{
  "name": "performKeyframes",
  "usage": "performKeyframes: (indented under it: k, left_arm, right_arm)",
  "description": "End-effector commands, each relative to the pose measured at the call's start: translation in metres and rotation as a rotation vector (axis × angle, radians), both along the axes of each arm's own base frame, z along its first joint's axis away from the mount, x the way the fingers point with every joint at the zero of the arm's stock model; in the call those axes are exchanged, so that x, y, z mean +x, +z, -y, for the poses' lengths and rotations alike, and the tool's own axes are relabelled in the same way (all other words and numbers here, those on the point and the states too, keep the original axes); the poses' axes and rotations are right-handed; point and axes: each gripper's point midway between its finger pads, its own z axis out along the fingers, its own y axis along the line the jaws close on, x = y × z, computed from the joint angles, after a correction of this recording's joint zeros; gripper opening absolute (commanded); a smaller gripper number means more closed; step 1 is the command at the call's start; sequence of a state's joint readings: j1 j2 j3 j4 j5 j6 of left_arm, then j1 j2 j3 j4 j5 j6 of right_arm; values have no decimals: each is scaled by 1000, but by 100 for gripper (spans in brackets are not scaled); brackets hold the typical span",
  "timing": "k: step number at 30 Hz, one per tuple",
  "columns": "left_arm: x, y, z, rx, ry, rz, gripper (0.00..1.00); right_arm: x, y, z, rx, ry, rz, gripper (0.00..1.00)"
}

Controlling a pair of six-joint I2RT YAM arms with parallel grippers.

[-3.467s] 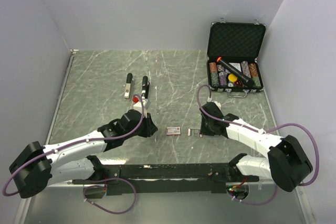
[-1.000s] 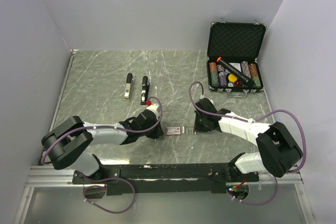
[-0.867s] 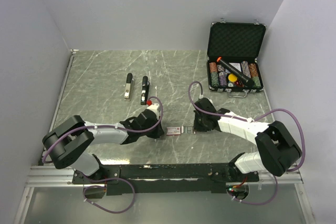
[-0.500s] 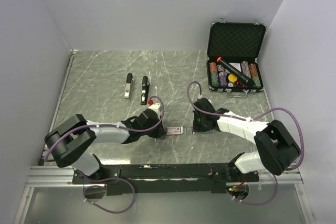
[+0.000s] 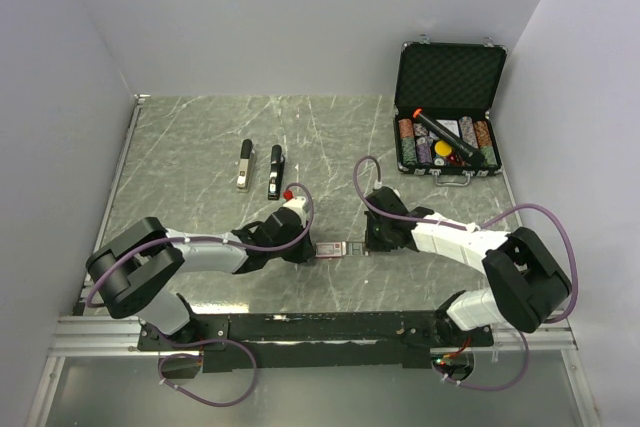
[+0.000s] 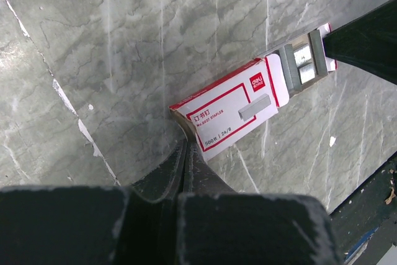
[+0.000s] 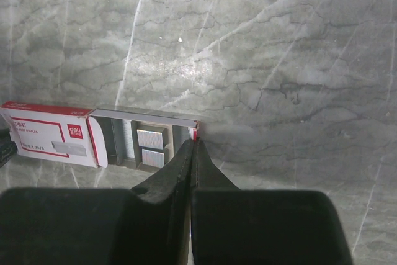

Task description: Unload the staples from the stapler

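On the table, stapler lengthwise near-to-far, left end effector clenched, right end effector clenched

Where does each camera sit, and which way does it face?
Top external: above, behind the bases, facing down over the grey marbled table; both arms show.
Left wrist: faces down at the small red-and-white cardboard box; shut left gripper shows.
Right wrist: faces down at the box's slid-out tray; shut right gripper shows.
Shared: all see the box.
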State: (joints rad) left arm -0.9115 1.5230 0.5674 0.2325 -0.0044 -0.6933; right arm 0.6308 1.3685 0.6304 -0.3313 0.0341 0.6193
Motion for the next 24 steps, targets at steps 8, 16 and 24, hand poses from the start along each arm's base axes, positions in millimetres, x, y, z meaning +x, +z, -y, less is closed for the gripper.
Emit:
performKeyframes:
  k: [8,16,24]
  left_arm:
    - [-1,-2,6,8,-22,-4,1]
    - [-3,-5,6,15,-26,-8,1]
    - [-4,-5,9,12,-32,-8,1]
  right_arm:
    - [9,10,-16,12,38,40,0]
    - [5,9,-16,-21,74,40,0]
    - [5,11,-24,-8,84,42,0]
